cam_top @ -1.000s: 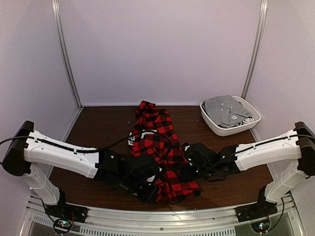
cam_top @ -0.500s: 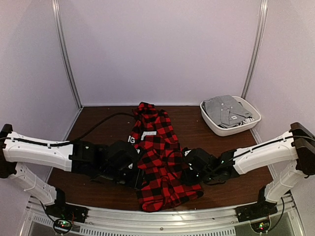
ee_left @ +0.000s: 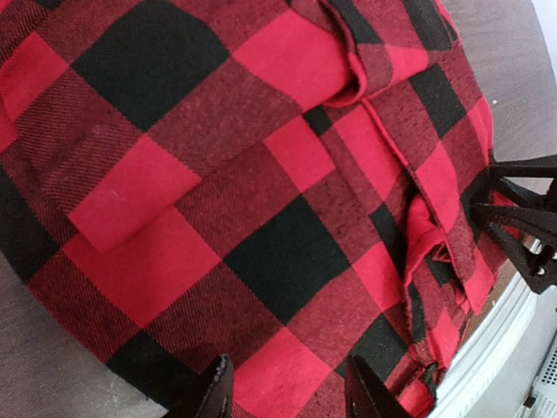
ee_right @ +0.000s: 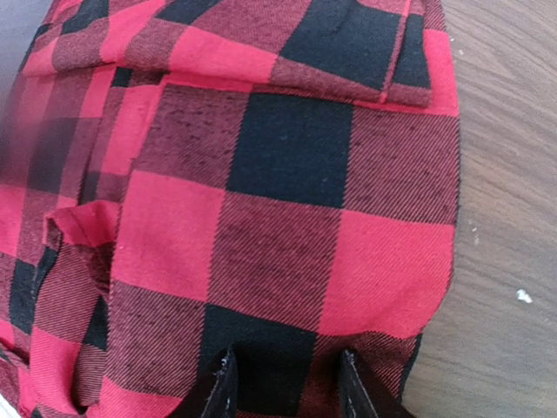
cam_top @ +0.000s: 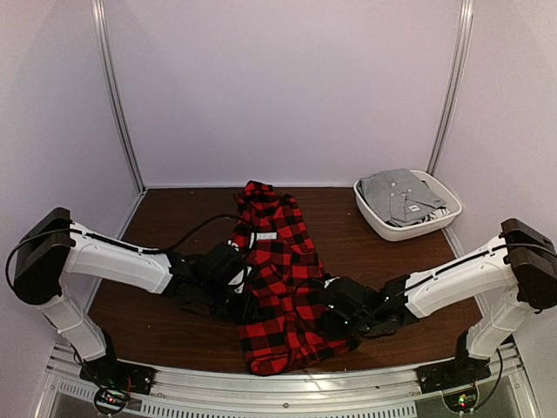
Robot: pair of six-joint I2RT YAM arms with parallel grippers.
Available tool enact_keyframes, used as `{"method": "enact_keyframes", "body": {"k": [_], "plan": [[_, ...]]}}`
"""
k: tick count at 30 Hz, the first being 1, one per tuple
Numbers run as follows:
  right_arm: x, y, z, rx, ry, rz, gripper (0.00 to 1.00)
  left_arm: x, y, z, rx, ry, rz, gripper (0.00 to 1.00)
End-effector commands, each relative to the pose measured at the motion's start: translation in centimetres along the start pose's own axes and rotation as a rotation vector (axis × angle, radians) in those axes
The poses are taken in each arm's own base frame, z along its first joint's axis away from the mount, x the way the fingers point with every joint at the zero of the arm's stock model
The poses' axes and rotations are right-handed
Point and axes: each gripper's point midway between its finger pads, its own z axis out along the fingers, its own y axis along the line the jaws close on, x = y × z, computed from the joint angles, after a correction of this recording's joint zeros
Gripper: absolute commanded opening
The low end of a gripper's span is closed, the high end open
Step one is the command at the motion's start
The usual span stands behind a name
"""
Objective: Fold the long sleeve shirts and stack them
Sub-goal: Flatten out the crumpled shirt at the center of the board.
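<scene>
Shirt [cam_top: 278, 261] lies beneath both half-open jaws, neither gripping it.

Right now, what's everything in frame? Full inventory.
flannel shirt: 1, red-and-black check, mid-table between the two grippers
basket: 1, white, far right of table
folded garments: count unclear, grey, in the basket
table: 1, dark brown wood
rail: 1, silver, along the near edge
left arm: 1, white and black, reaching in from the left
right arm: 1, white and black, reaching in from the right
left gripper: 1, black, open over the shirt
right gripper: 1, black, open over the shirt
</scene>
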Motion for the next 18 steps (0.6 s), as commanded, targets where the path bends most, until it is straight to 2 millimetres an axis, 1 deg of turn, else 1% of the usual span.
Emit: {"method": "enact_keyframes", "body": {"k": [1, 5, 8, 11, 13, 15, 16, 18], "plan": [[3.2, 1.0, 0.4, -0.021, 0.097, 0.014, 0.41, 0.8, 0.8, 1.1, 0.070, 0.058, 0.042, 0.44], [4.7, 3.5, -0.1, -0.078, 0.139, 0.014, 0.40, 2.5, 3.8, 0.7, 0.009, 0.113, 0.024, 0.45], [5.8, 5.6, -0.4, -0.112, 0.174, 0.002, 0.41, 3.9, 6.2, -0.2, -0.036, 0.151, -0.003, 0.45], [6.2, 7.7, -0.9, -0.147, 0.205, -0.016, 0.41, 4.6, 8.1, -1.3, -0.068, 0.158, -0.041, 0.45], [6.2, 8.1, -1.2, -0.147, 0.215, -0.025, 0.40, 4.6, 8.4, -2.2, -0.058, 0.153, -0.059, 0.45], [5.7, 7.9, -1.8, -0.132, 0.207, -0.029, 0.41, 4.4, 7.6, -3.0, -0.034, 0.145, -0.050, 0.45], [5.2, 7.8, -2.3, -0.123, 0.198, -0.031, 0.41, 4.1, 7.1, -3.5, -0.016, 0.141, -0.045, 0.45], [3.5, 6.9, -3.2, -0.083, 0.156, -0.034, 0.42, 3.2, 6.0, -4.5, 0.005, 0.118, -0.033, 0.45]]}}
